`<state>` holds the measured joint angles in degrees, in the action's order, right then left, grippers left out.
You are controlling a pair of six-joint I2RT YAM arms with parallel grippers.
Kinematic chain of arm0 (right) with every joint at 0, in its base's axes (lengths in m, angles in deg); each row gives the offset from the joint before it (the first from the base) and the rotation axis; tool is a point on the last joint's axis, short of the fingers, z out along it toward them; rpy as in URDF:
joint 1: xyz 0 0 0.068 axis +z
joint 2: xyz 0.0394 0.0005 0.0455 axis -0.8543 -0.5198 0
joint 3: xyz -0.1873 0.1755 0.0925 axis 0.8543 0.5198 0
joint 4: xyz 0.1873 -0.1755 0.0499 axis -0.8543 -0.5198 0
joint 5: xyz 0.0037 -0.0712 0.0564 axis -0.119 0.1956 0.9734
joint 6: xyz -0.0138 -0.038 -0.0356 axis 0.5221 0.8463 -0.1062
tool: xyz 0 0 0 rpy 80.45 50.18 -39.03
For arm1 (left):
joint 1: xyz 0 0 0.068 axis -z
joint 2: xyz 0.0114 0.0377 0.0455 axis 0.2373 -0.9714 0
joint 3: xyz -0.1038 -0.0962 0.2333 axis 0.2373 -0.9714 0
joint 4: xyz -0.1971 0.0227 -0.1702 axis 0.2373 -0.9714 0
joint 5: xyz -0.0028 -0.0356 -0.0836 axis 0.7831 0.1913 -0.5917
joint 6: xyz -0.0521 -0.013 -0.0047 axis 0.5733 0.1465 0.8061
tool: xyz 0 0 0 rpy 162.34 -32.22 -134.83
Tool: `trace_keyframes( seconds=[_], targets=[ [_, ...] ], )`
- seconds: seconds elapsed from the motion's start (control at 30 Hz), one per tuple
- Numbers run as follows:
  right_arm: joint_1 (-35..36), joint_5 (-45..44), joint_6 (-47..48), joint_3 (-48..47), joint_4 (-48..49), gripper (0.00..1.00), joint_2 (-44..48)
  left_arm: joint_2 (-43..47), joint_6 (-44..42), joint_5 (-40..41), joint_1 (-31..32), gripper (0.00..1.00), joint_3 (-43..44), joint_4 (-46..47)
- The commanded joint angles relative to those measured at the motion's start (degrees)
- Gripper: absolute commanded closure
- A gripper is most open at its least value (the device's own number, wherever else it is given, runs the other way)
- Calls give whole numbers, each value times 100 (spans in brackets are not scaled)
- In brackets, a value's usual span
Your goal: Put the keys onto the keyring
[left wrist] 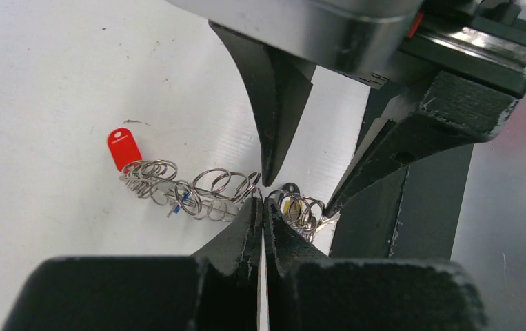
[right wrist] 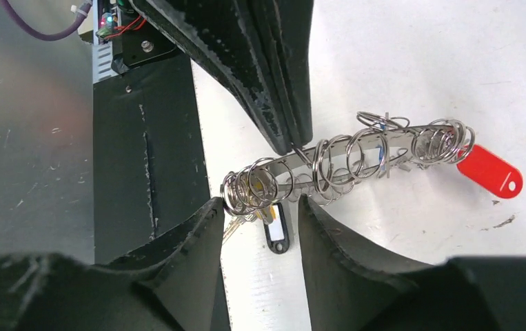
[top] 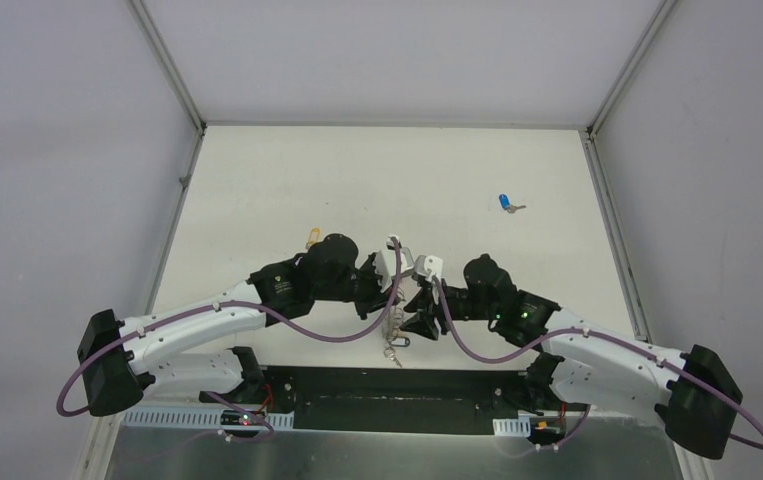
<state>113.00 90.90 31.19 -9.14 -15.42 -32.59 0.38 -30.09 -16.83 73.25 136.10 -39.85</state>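
The keyring (left wrist: 205, 189), a long coil of grey wire loops, is held up over the white table near its front edge. A red key (left wrist: 123, 148) tag sits at the keyring's far end (right wrist: 356, 155). My left gripper (left wrist: 263, 201) is shut, pinching the coil at mid-length; its tips (right wrist: 294, 146) come in from above. My right gripper (right wrist: 260, 207) is open, its fingers straddling the bunched near end. A blue-tagged key (top: 506, 203) and a yellow-tagged key (top: 312, 237) lie loose on the table.
A black tag with a white label (right wrist: 277, 231) and a small silver key hang from the bunched end between my right fingers. The black base plate (right wrist: 143, 158) starts just beside the keyring. Both arms meet in the middle (top: 402, 310).
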Motion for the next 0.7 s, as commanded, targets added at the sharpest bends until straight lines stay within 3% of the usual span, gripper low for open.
trace_keyframes(
  seconds=[0.0, 0.2, 0.37, 0.53, 0.67],
  targets=[
    [17, -304, 246, -162, 428, 54, 209, 114, -62, -278, -42, 100, 8, 483],
    [18, 195, 152, -49, 684, 56, 384, 118, -78, -259, -43, 100, 0, 518],
    [17, 121, 47, 30, 846, 58, 514, 112, -116, -335, -44, 100, 0, 538],
    [17, -356, -62, 50, 802, 50, 564, 139, -146, -400, -46, 100, 8, 549],
    [17, -527, -94, 34, 740, 48, 524, 164, -173, -448, -44, 100, 0, 570]
  ],
)
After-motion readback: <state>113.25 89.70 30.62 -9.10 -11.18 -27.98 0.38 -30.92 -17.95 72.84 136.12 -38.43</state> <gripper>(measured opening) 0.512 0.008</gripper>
